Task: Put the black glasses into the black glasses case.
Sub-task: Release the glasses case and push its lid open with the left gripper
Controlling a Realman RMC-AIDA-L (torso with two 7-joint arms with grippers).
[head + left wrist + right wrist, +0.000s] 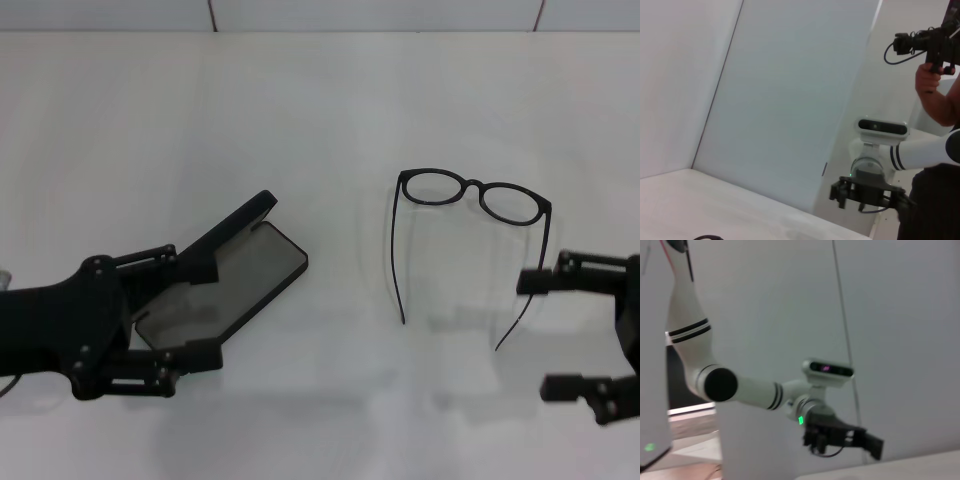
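The black glasses point(470, 195) lie unfolded on the white table point(320, 110), right of centre, lenses far from me and temple arms pointing toward me. The black glasses case point(245, 275) lies open at the left, grey lining up, its lid point(235, 228) raised on the far side. My left gripper point(205, 312) is open, its two fingers high above the case's near end. My right gripper point(537, 335) is open and empty at the right edge, next to the tip of the glasses' right temple arm. It also shows far off in the left wrist view point(867, 192).
The left wrist view shows a person point(940, 100) holding a camera beside the robot, beyond the table. The right wrist view shows my left arm point(755, 390) and its gripper point(842, 437) against a pale wall.
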